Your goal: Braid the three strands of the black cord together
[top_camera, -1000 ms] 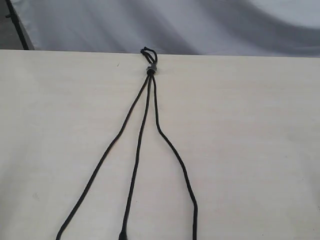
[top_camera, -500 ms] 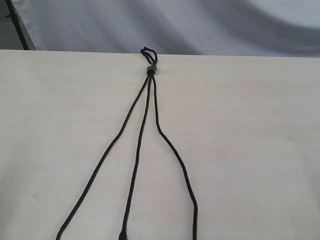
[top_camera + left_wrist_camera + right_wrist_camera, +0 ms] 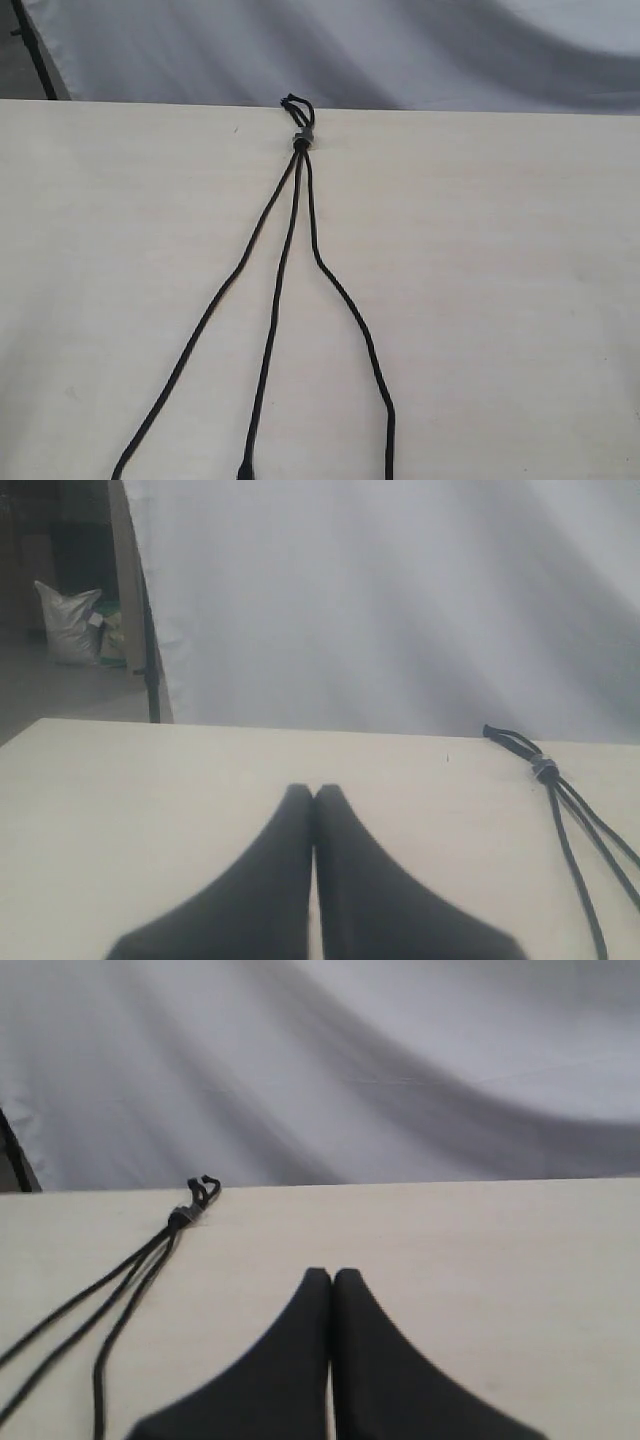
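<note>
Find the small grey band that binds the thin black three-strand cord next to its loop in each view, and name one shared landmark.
Exterior view: grey band just inside the pale wooden table's far edge, near the middle.
Left wrist view: band by that edge, off to one side of the shut left gripper.
Right wrist view: band by that edge, off to one side of the shut right gripper.
Shared landmark: the cord's small loop.

The desk (image 3: 520,300) is a pale, light-grained top filling the lower frame. One item lies on it: the black cord (image 3: 299,150). Its loop (image 3: 297,104) and grey band (image 3: 304,138) sit at top centre, at the desk edge. The three strands (image 3: 275,310) fan apart toward the bottom edge, unbraided.
</note>
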`<state>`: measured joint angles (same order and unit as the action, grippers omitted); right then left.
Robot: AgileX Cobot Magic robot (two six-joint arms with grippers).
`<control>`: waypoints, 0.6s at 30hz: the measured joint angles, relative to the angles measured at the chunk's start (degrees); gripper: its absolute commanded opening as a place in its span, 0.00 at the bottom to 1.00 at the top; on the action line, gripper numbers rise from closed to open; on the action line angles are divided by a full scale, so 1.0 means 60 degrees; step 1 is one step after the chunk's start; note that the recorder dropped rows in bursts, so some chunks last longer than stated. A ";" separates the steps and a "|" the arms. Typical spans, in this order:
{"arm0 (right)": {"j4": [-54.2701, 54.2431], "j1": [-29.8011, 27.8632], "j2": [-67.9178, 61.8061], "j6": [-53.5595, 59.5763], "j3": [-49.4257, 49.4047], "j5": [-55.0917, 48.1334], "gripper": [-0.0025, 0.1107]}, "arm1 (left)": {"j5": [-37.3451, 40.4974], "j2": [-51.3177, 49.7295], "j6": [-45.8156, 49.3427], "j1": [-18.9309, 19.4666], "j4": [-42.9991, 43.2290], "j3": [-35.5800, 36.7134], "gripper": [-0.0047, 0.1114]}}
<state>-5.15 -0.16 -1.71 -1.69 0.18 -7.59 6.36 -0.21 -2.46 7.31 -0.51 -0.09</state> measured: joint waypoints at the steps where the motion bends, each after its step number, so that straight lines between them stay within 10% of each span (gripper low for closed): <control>1: 0.0000 0.0000 0.0000 -0.0360 0.0000 0.0064 0.02 | 0.0000 0.0000 0.0000 0.0000 0.0000 0.0000 0.04; 12: 0.0000 0.0000 0.0000 -0.3110 0.0039 0.3959 0.02 | -0.6437 0.0015 -0.3522 0.0000 -0.0273 -0.0022 0.04; 18: 0.0977 0.0000 -0.1069 -0.3591 0.1766 0.3020 0.02 | -0.4904 -0.1696 -0.3276 0.0000 0.0084 -0.2082 0.04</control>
<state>0.72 -0.16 -8.12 -23.23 10.78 10.53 -23.07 -10.39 -22.12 7.31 0.00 -12.58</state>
